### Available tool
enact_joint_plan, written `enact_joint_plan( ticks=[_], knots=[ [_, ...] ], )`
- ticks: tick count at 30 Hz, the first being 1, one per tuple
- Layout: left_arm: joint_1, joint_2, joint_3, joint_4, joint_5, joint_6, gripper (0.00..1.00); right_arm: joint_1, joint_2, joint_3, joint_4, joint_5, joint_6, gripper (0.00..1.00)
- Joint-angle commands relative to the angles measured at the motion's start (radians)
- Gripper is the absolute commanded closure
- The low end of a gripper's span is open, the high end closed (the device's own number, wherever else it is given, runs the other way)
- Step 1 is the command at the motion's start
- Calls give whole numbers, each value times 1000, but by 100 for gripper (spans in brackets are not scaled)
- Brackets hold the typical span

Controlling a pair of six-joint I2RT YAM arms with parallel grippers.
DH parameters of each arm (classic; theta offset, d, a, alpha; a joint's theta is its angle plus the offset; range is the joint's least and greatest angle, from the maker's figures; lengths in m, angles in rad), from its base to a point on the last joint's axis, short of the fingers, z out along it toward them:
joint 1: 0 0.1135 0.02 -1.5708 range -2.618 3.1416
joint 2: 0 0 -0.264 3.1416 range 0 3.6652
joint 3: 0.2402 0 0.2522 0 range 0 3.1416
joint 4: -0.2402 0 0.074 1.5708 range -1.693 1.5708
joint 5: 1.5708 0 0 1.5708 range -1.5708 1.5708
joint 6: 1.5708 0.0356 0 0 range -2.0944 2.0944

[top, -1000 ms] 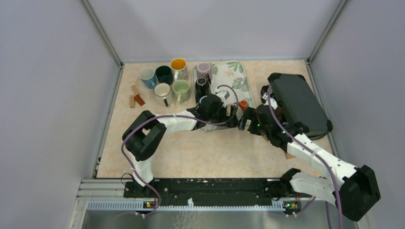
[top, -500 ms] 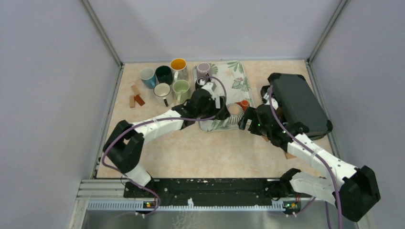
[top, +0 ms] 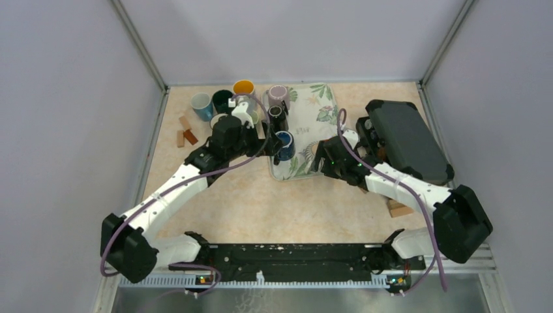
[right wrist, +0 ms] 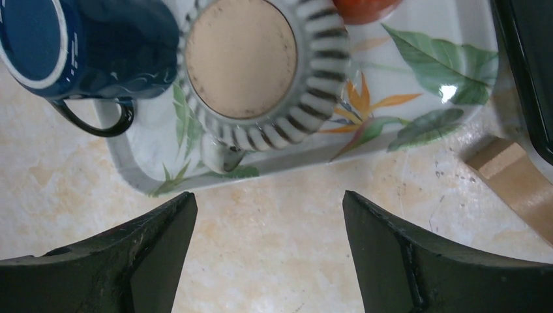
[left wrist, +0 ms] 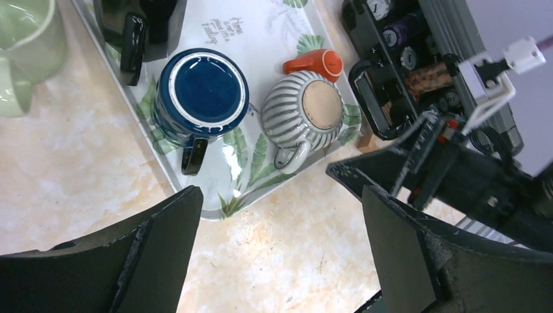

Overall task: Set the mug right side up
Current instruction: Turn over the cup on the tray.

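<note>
A grey-and-white striped mug (left wrist: 303, 114) stands upside down on the floral tray (left wrist: 261, 39), near its front edge. Its tan base faces up and its handle points toward the tray's near rim. It also shows in the right wrist view (right wrist: 261, 65). My right gripper (right wrist: 267, 254) is open and empty, just in front of this mug over the bare table; in the top view (top: 321, 160) it covers the mug. My left gripper (left wrist: 280, 254) is open and empty, by the tray's left edge.
A dark blue mug (left wrist: 202, 91) stands left of the striped one. A black mug (top: 276, 114), a pink mug (top: 278, 94) and an orange piece (left wrist: 313, 62) are also on the tray. Several mugs (top: 223, 101) cluster back left. A black case (top: 407, 140) lies right. Wooden blocks (top: 186, 134) lie left.
My left arm has drawn back to the left, away from the tray, uncovering the blue mug. My right gripper has moved slightly left, just in front of the striped mug at the tray's near corner.
</note>
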Motion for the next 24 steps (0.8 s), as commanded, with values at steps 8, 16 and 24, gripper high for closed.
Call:
enact_joint_plan(
  ticks=[8,16,24],
  knots=[
    [78,-115,-11,-85,70,106,2,-16,179,157,81,33,2,19],
    [107,-131,-28,-80,92,121,2,-97,282,239,86,-17,-161,21],
    [118,-123,-41,-58,112,121,2,-162,363,365,-4,-26,-339,21]
  ],
)
